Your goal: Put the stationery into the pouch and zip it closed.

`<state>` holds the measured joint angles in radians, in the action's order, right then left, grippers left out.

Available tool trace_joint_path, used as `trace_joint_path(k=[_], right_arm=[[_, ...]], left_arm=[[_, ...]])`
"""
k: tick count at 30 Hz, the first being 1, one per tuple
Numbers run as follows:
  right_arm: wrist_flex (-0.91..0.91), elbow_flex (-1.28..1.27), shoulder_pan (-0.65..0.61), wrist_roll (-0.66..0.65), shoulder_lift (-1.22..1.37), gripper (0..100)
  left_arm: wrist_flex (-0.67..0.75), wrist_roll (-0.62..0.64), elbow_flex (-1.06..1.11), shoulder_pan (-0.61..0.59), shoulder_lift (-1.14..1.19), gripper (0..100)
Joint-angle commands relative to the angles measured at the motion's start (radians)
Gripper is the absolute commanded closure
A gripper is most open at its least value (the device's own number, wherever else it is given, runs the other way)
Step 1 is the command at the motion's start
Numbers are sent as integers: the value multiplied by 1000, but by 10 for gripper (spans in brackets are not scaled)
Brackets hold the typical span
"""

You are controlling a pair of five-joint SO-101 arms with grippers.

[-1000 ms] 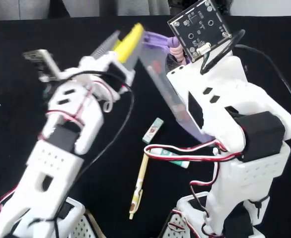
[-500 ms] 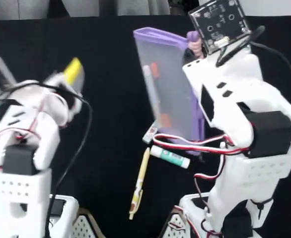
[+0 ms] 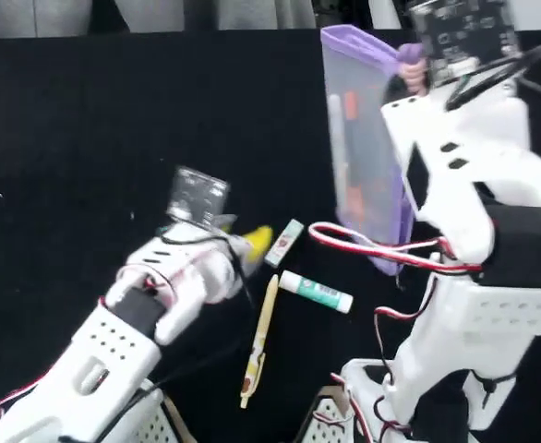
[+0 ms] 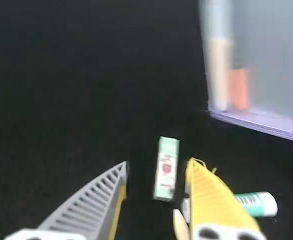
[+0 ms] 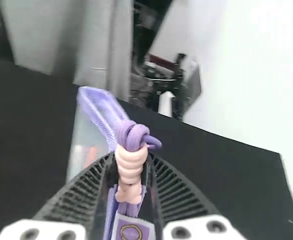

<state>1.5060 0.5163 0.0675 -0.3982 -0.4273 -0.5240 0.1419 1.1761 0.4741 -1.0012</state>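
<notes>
Upper right of the high view: right gripper (image 3: 407,78), fingers pressed together on the knotted pink-and-purple cord (image 5: 131,150) at the top edge of the pouch (image 3: 363,157). Pouch lifted off the black table (image 3: 86,120), hanging upright from that pinch, purple rim at the top, translucent wall facing frame centre. Inside the pouch: an orange item (image 3: 349,106) high up, a pale stick (image 3: 338,157) beside it, another orange patch lower down. Right wrist view: same pinch, both ribbed fingers tight against cord and pouch edge, no slack between them.

Left of centre in the high view: left gripper (image 3: 254,240) down close to the table, fingers part open, nothing held. Left wrist view: grey finger (image 4: 94,205) and yellow finger (image 4: 211,200) partly apart, with a small green-and-white block (image 4: 166,168), probably an eraser, flat on the table between the tips. Contact with either finger not clear.

Centre of the high view, just right of the yellow finger: the same block. Just below and right of it: glue stick (image 3: 315,291), white tube with green label, lying flat. Beside the glue stick's left end: yellow pencil (image 3: 258,337), lying flat and running down toward the bottom edge. All three loose on the table, apart from the hanging pouch.
</notes>
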Motion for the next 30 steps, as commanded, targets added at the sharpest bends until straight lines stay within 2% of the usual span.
trace_joint_path(k=[1, 8, 10, 14, 17, 20, 24, 28, 30], right_arm=[[-44, 47, 77, -6, -4, 988], [-55, 48, 87, -8, -10, 988], [-61, 48, 127, -8, -10, 988], [-80, 47, 183, -9, -5, 988], [-80, 47, 186, -9, -4, 988], [-80, 47, 186, -9, -4, 988], [-78, 47, 186, -9, -5, 988], [-78, 47, 186, -8, -5, 988], [-78, 47, 186, -8, -5, 988]], left_arm=[[-21, -20, -82, 50, 104, 802], [-28, -28, -390, 84, 655, 805], [-31, -29, -487, 88, 821, 805], [-189, -29, -736, 84, 1068, 805], [-333, -29, -951, 81, 1194, 805], [-405, -29, -1107, 85, 1293, 805], [-419, -31, -1201, 88, 1381, 838], [-420, -31, -1224, 84, 1407, 970], [-419, -31, -1224, 84, 1407, 959]])
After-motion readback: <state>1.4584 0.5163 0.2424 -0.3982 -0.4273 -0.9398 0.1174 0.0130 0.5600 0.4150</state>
